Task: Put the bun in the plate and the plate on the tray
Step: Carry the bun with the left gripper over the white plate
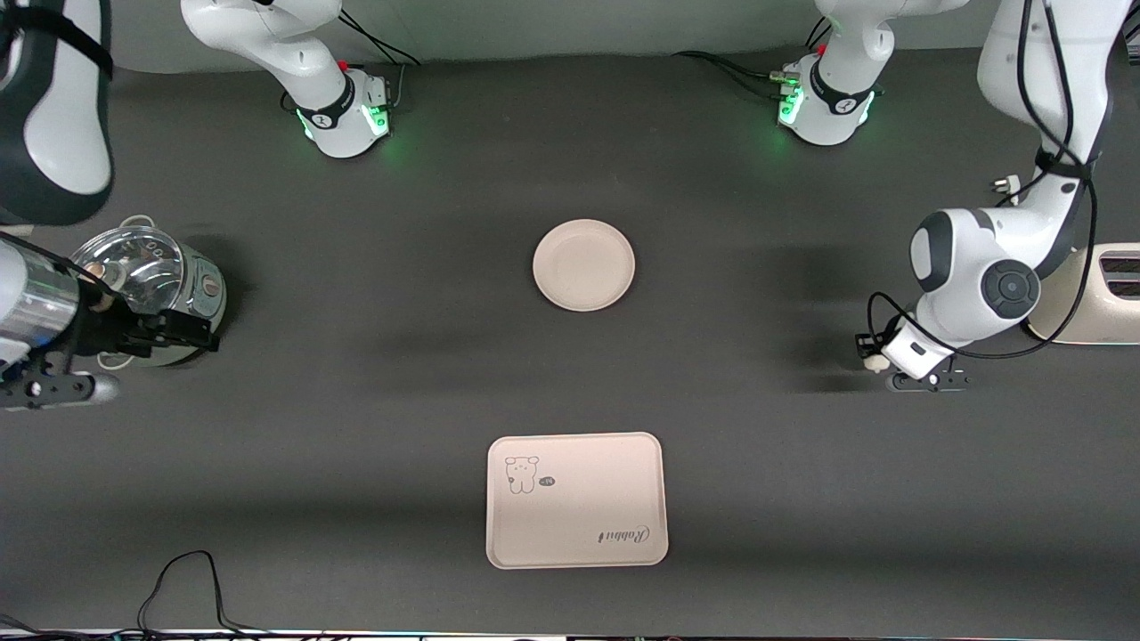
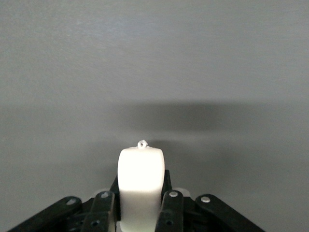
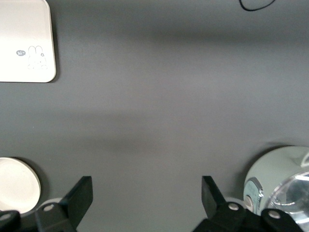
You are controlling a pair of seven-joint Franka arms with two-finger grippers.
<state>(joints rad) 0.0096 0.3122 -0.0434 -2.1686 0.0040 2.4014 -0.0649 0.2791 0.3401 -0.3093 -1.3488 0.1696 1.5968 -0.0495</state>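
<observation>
The bun [image 1: 876, 362] is a small off-white lump held in my left gripper [image 1: 883, 367], which is shut on it over bare table toward the left arm's end. In the left wrist view the bun [image 2: 140, 176] stands between the black fingers [image 2: 172, 208] of my left gripper [image 2: 139, 195]. The round cream plate [image 1: 583, 264] lies empty at mid-table. The cream-pink tray [image 1: 577, 499] with the animal drawing lies nearer to the front camera than the plate. My right gripper [image 1: 198, 338] is open and empty beside a kettle; the right wrist view shows my right gripper [image 3: 146, 187], the plate [image 3: 17, 186] and the tray [image 3: 24, 41].
A glass-lidded kettle [image 1: 151, 276] stands at the right arm's end and shows in the right wrist view [image 3: 285, 186]. A cream appliance [image 1: 1104, 298] stands at the left arm's end. A black cable [image 1: 183, 583] lies near the table's front edge.
</observation>
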